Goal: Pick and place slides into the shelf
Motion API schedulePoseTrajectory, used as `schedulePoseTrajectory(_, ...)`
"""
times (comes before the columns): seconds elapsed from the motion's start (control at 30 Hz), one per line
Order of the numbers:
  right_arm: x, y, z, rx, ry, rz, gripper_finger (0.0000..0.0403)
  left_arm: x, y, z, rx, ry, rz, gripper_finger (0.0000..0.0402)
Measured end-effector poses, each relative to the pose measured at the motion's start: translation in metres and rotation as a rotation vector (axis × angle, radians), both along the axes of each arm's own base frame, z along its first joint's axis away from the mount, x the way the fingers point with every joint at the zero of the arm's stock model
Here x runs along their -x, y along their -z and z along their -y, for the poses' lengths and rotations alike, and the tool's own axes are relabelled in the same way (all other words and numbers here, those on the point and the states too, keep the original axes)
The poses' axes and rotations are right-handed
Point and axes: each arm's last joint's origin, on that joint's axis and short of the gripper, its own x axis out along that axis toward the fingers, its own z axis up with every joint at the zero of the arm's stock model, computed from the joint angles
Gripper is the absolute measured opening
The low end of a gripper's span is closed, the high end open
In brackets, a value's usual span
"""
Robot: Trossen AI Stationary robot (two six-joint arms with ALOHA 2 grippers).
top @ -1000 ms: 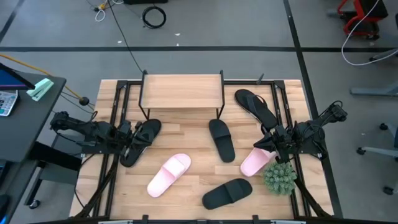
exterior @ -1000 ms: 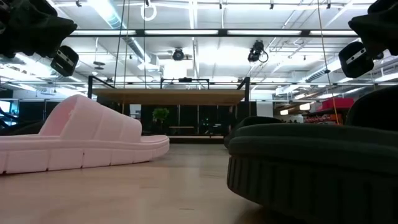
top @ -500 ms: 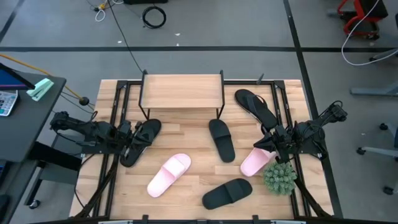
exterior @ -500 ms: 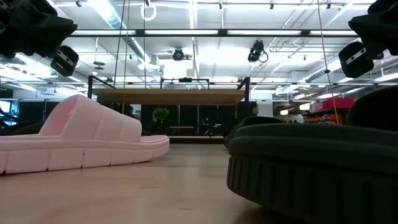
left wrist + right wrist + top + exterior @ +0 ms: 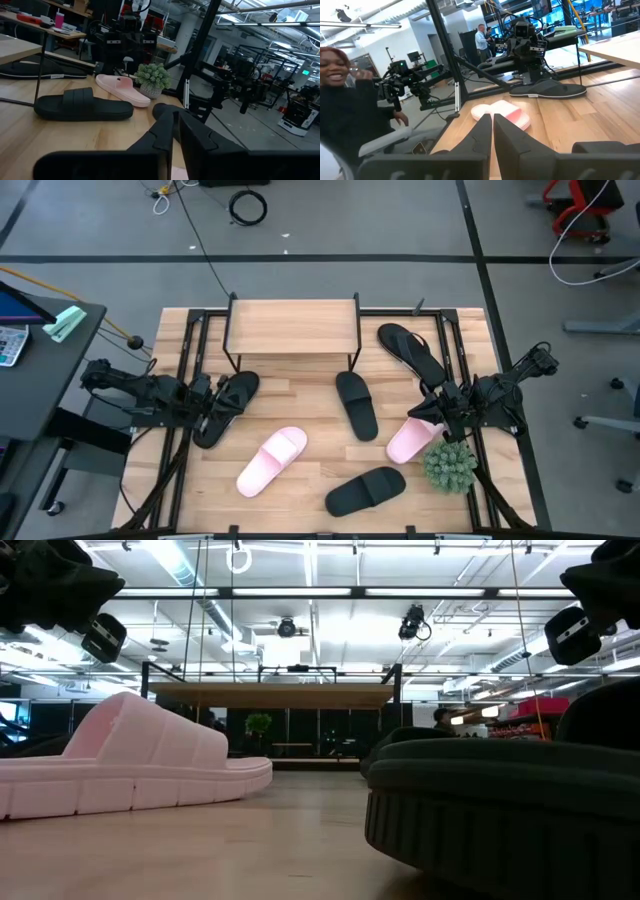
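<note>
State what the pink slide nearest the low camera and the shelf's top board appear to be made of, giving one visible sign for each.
Pink slide: probably soft moulded foam or rubber, matte; thick one-piece ridged strap and grooved sole. Shelf top board: light wood or wood-look laminate, smooth; pale grain-like streaks, which of the two unclear.

Shelf (image 5: 293, 326): low rack, light wood top board on thin black frame, standing at table's far edge, centred. Six slides, all flat on the tabletop, none on the rack.

Thin black flip-flop (image 5: 412, 350): right of shelf, angled. Second thin black flip-flop (image 5: 226, 408): below shelf's left corner, near left edge. Black broad-band slide (image 5: 357, 405): just in front of shelf's right leg, lengthwise. Other black slide (image 5: 366, 490): near front edge, lying crosswise. Pale pink slide (image 5: 272, 460): front centre-left, diagonal. Second pink slide (image 5: 412, 439): right side, near the front.
</note>
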Motion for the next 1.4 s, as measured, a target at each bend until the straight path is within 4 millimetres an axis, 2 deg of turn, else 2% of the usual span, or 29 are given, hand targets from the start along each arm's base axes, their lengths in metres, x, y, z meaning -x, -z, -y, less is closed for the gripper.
schedulePoseTrajectory(0.37, 0.0, 0.0, 0.0, 0.0, 0.0, 0.0, 0.0025, 0.0, 0.0, 0.0, 0.0, 0.0, 0.0, 0.0023)
schedulePoseTrajectory(0.73, 0.0, 0.0, 0.0, 0.0, 0.0, 0.0, 0.0025, 0.0, 0.0, 0.0, 0.0, 0.0, 0.0, 0.0036)
schedulePoseTrajectory(1.07, 0.0, 0.0, 0.0, 0.0, 0.0, 0.0, 0.0025, 0.0003, -0.0037, -0.0004, -0.005, -0.007, 0.04, 0.002)
schedulePoseTrajectory(1.23, -0.0001, 0.0007, 0.0, 0.248, 0.022, 0.049, 0.0025, 0.0003, -0.0038, -0.0006, 0.052, -0.005, 0.03, 0.0016)
schedulePoseTrajectory(1.4, 0.0, -0.0001, 0.0001, 0.346, 0.031, 0.08, 0.0025, -0.0006, -0.0034, -0.0051, 0.019, -0.12, 0.032, 0.0022)
